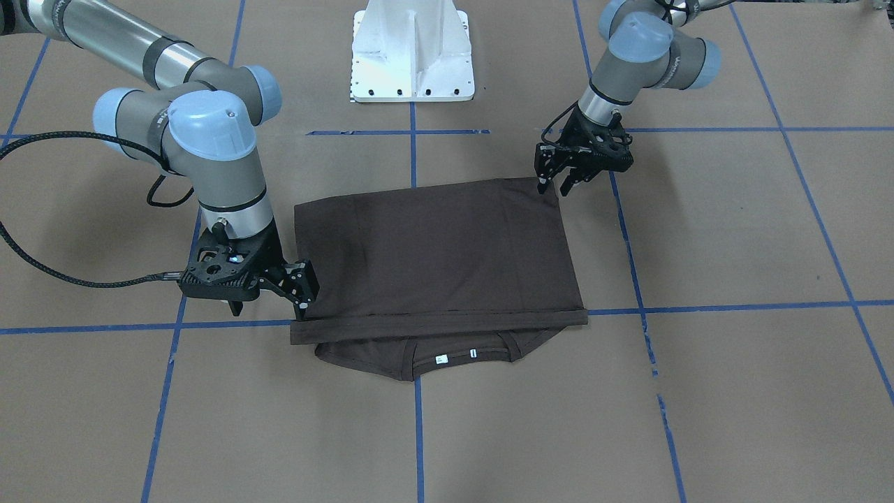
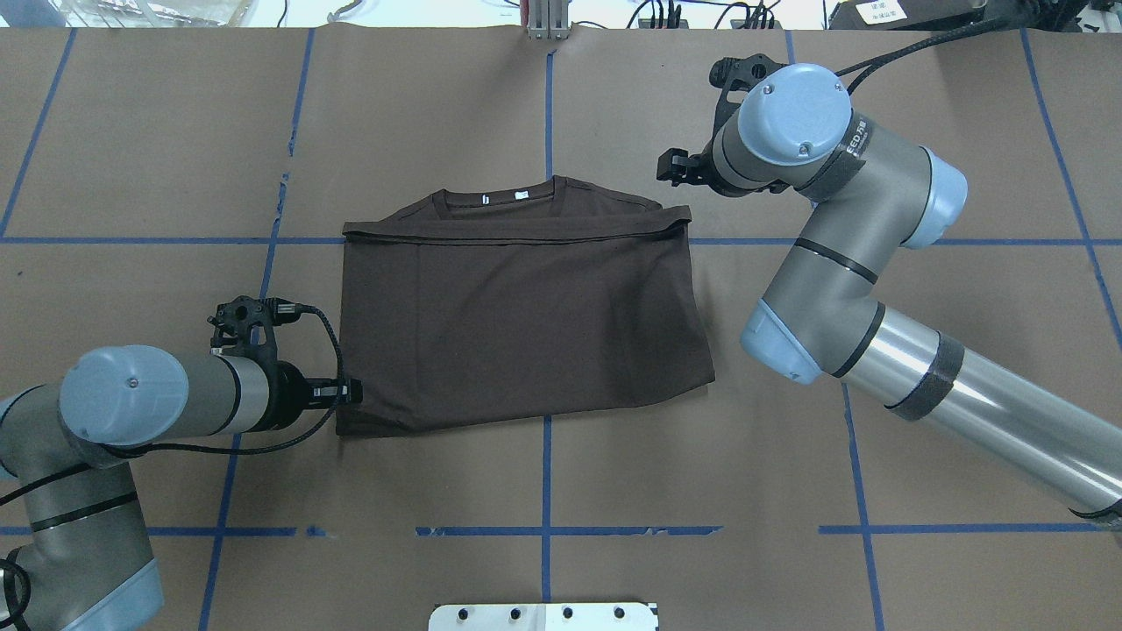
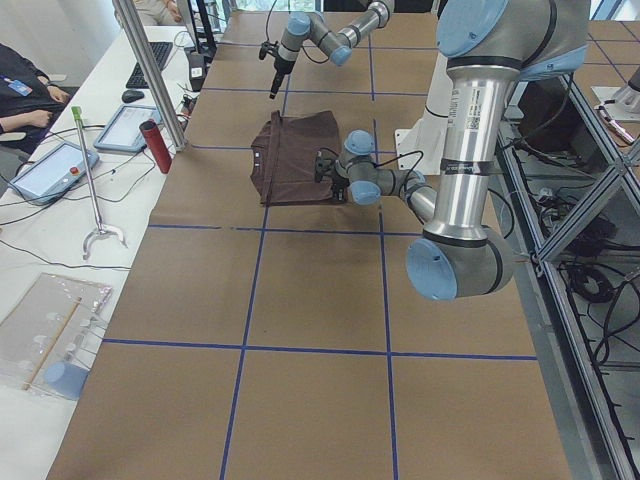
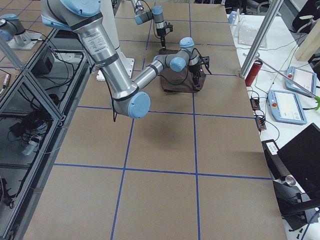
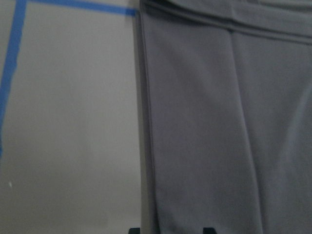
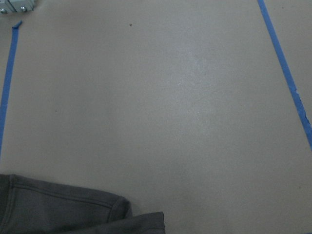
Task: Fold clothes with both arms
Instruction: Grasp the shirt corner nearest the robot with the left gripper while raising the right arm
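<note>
The dark brown T-shirt (image 1: pixel 433 251) (image 2: pixel 517 333) lies flat mid-table, its lower part folded up over the chest. The collar with white tags (image 1: pixel 457 356) pokes out on the side far from the robot. My left gripper (image 1: pixel 552 185) (image 2: pixel 352 392) is open at the shirt's near-left corner. In the left wrist view its fingertips (image 5: pixel 208 230) straddle the shirt's side edge (image 5: pixel 146 122). My right gripper (image 1: pixel 305 304) (image 2: pixel 668 168) looks open, tips down at the far-right corner by the folded hem. The right wrist view shows only a shirt corner (image 6: pixel 58 209), no fingers.
The white bolted pedestal (image 1: pixel 412 52) stands at the robot's side of the table. Blue tape lines cross the brown paper. On a side bench are a red cylinder (image 3: pixel 155 147), tablets, a grabber tool and a seated person (image 3: pixel 25 95).
</note>
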